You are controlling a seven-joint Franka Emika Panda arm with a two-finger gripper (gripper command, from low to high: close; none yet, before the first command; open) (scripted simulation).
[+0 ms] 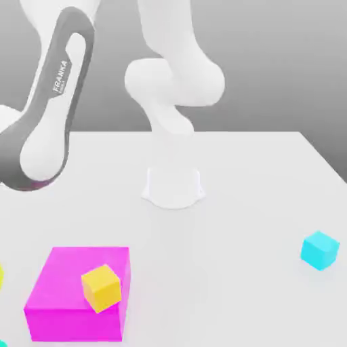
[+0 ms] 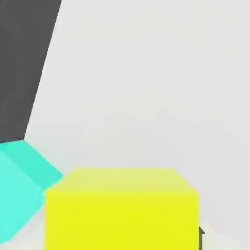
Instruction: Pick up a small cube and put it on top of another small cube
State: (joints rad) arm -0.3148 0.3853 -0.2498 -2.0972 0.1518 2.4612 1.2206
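**Operator:** Yellow up close, what is that?

**Me:** That's the small cube [image 2: 122, 210], lemon-yellow, sitting right under my hand camera. My jaws have closed in as far as they go, and I judge they're clamped on its sides. It's lifted well off the table [image 1: 257, 176]. A teal cube [image 2: 19, 190] sits lower down, off to one side. At the exterior view's left, towards the table's near edge, there's a lemon sliver [image 1: 1, 274] that's likely this same cube.

**Operator:** So which step are you on?

**Me:** The grasp looks done, so I'd call this the carry, with the cube already lifted. The stacking isn't done yet.

**Operator:** Where could it go?

**Me:** The teal cube is closest. A cyan cube [image 1: 320, 249] stands alone towards the table's edge on the exterior view's right. An orange-yellow cube [image 1: 101, 288] already rests, turned askew, on the magenta block [image 1: 68, 308] by the near edge.

**Operator:** What does the next move need?

**Me:** I'm already up clear of the teal neighbour. Now I centre squarely over the chosen cube, lower until the faces meet, and only then let go. These tops are small, so an off-centre release would likely tip it off.
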